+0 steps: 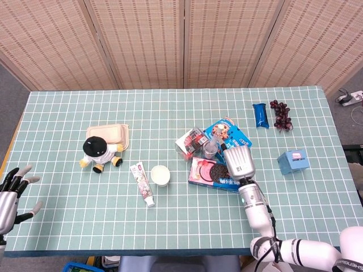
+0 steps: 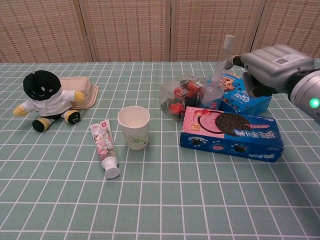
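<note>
My right hand point(image 1: 238, 161) point(image 2: 267, 67) hovers over the blue cookie box point(image 2: 242, 97) at centre right. One fingertip rests against a white tube point(image 2: 223, 57) that stands tilted in a clear plastic cup point(image 2: 211, 95) point(image 1: 211, 150). The cup stands between a clear packet of red snacks point(image 2: 177, 97) and the blue box, behind a pink and blue sandwich-cookie box point(image 2: 232, 131) point(image 1: 209, 171). My left hand point(image 1: 10, 195) hangs off the table's near left corner with fingers spread and nothing in it; only the head view shows it.
A paper cup point(image 2: 134, 127) and a toothpaste tube point(image 2: 105, 147) lie left of the boxes. A plush doll point(image 2: 47, 97) leans by a beige clamshell box point(image 1: 113, 135). A blue snack bar point(image 1: 260, 115), grapes point(image 1: 281, 114) and a small light-blue box point(image 1: 293, 161) sit far right.
</note>
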You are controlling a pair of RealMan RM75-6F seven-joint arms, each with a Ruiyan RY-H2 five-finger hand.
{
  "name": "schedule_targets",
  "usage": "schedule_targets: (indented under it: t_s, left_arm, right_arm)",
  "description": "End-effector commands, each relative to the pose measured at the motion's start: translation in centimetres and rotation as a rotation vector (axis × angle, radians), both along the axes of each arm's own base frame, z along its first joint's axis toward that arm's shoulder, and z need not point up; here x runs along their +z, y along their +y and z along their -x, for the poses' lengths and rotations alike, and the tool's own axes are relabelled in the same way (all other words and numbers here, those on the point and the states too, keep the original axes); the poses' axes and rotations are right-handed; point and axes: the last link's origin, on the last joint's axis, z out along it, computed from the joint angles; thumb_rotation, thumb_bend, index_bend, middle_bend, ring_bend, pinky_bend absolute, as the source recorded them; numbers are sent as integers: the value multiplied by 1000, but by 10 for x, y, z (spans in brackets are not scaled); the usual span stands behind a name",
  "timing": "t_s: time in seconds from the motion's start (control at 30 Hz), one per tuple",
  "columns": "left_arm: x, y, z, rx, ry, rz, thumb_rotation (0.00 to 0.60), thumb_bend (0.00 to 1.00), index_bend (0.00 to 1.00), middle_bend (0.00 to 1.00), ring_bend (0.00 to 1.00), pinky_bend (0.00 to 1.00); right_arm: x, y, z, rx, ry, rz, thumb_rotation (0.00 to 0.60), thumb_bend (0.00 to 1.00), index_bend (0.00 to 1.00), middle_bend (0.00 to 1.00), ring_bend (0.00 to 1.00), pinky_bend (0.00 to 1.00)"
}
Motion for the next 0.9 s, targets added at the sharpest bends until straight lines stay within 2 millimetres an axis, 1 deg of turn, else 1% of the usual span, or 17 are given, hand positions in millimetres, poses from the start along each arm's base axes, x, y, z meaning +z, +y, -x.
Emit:
schedule_targets:
  t_s: [0.03,0.5,0.73,0.8,0.9]
  left_arm:
    - [0,0,0,3,2,-2,600,267,358,144,80,298]
    - [1,0,1,14,3,0,600,267,358,144,80,298]
    - [0,1,2,16,3,4,600,267,358,144,80,298]
    - [0,1,2,15,4,6,600,267,358,144,80,298]
    - [0,1,1,12,5,7,600,267,358,144,80,298]
  right_arm:
    - [0,0,-4,10,-6,-1,600,838,162,1000,1000,1000]
    - [2,-2,-16,33,-20,9,600,841,162,1000,1000,1000]
    - [10,11,-15,55,-54,0,600,830,162,1000,1000,1000]
    - [15,16,-13,53,-88,-11,600,766,162,1000,1000,1000]
    - [24,18,-9,53,-133,-10,600,565,162,1000,1000,1000]
